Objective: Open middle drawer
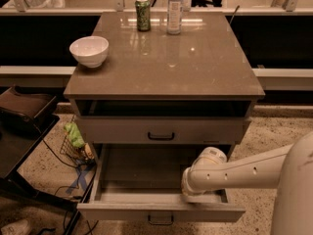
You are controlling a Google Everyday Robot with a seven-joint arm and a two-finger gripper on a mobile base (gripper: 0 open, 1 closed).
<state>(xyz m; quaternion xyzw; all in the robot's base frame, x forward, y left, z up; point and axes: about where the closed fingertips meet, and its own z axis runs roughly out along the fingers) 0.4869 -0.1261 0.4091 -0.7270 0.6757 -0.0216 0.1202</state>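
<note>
The middle drawer is pulled well out of the cabinet. Its pale front faces me with a small black handle at the centre, and its inside looks empty. My gripper comes in from the right on a white arm and is inside the drawer, just behind its front rim, right of the middle. The drawer above is closed and has a black handle too.
On the brown cabinet top stand a white bowl, a green can and a clear bottle. A wire basket with a green item and cables sits on the floor to the left, beside a dark stand.
</note>
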